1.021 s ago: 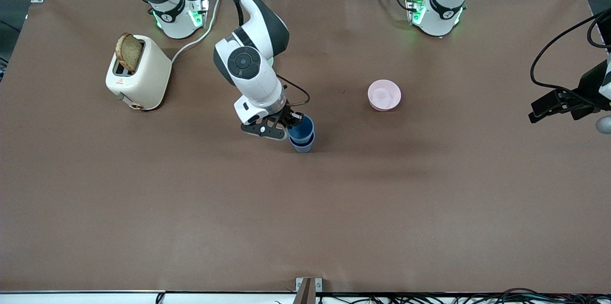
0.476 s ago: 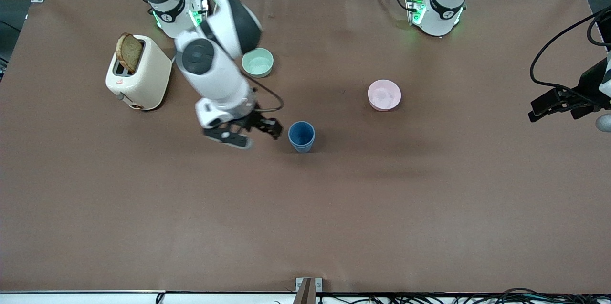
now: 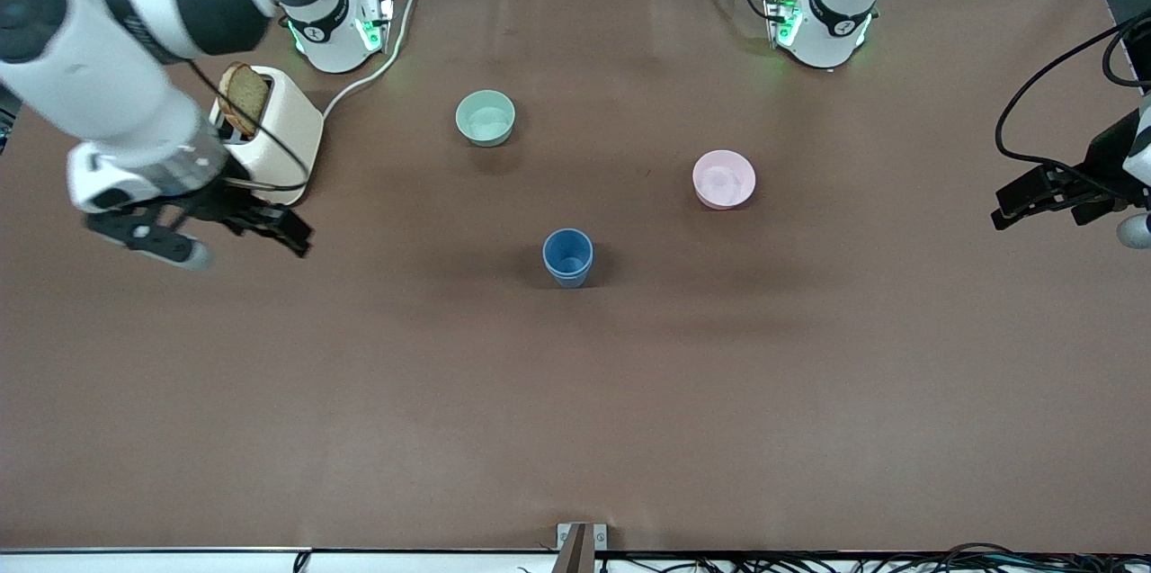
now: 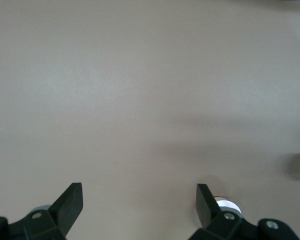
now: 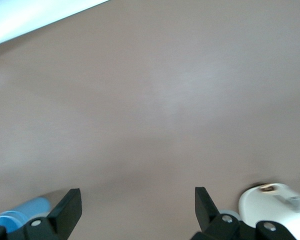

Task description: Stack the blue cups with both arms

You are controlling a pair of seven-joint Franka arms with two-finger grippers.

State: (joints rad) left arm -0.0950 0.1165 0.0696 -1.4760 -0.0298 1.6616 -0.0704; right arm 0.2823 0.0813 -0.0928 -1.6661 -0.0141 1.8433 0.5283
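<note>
The blue cups (image 3: 567, 256) stand upright near the table's middle, one nested in the other, with no gripper touching them. My right gripper (image 3: 238, 240) hangs open and empty over the table beside the toaster, toward the right arm's end. In the right wrist view its gripper (image 5: 136, 206) shows bare tabletop between wide-spread fingers, with the blue cups (image 5: 32, 206) at the edge. My left gripper (image 3: 1066, 200) waits over the left arm's end of the table. The left wrist view shows that gripper (image 4: 138, 205) open with nothing between the fingers.
A cream toaster (image 3: 270, 141) holding a slice of bread stands close to the right gripper, its cord running toward the right arm's base. A mint-green bowl (image 3: 486, 117) and a pink bowl (image 3: 724, 179) sit farther from the front camera than the cups.
My right gripper let go of the upper blue cup, opened, and swung away to the toaster's side. The cup settled into the lower one. The left arm stayed put.
</note>
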